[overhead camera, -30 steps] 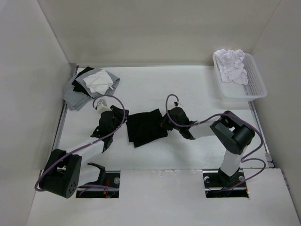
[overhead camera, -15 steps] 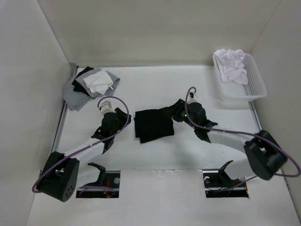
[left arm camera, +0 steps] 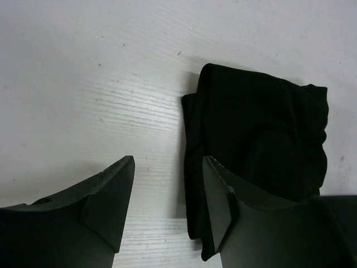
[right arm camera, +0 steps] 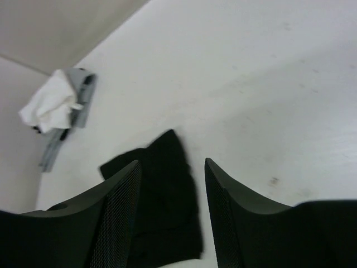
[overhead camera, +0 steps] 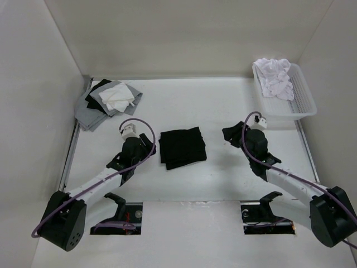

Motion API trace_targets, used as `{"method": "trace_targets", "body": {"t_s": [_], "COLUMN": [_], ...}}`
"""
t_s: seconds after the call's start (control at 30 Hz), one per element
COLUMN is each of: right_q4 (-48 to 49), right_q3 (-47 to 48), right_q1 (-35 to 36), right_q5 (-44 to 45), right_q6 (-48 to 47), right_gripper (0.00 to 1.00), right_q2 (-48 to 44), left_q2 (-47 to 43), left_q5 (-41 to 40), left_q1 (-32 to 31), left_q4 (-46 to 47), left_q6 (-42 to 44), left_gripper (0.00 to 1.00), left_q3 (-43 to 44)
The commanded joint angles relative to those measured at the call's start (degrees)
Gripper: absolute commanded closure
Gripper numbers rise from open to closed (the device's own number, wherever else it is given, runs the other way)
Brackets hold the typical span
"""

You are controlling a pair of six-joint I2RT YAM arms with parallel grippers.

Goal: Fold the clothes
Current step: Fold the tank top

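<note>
We logged the top (overhead camera: pixel 182 147) folded into a compact black rectangle, flat near the table's (overhead camera: pixel 184 100) middle, slightly toward its near edge. It lay a little skewed to the table's edges. Stacked layers showed along the side facing the table's left.

The left gripper (overhead camera: pixel 149 148) sat low over the table, left of its middle and just beside the top. Its jaws were spread with nothing between them. In the left wrist view we saw bare table between the fingers (left arm camera: pixel 106 201). One finger overlapped the top's edge in that view, but we could not tell whether it touched.

The right gripper (overhead camera: pixel 229 135) hung right of the table's middle, clear of the top. Its jaws were wide and empty. In the right wrist view the top sat beyond the fingers (right arm camera: pixel 120 212), toward the table's left.

A basket (overhead camera: pixel 304 103) at the table's far right corner held crumpled whites (overhead camera: pixel 274 77). At the table's far left corner lay a pile of cloths (overhead camera: pixel 109 103) in grey, black and white, the white one on top.
</note>
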Motion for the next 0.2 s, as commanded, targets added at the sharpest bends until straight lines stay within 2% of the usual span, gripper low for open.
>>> {"method": "trace_targets", "body": {"t_s": [0.0,0.17], "right_q4": [3.0,3.8], "right_q3": [-3.5,-3.9], "right_q1": [-1.1,-1.9], "right_q5": [5.6,5.1], "right_q6": [-1.5,-1.5], "right_gripper": [0.46,0.45], "right_q2": [-0.8,-1.3], "left_q2": [-0.8,2.0], "left_q5": [-1.2,-2.4], "left_q1": [0.4,-0.6], "left_q4": [-1.9,-1.9], "left_q6": [1.0,0.6], "left_gripper": [0.50,0.50], "left_q3": [1.8,2.2]}}
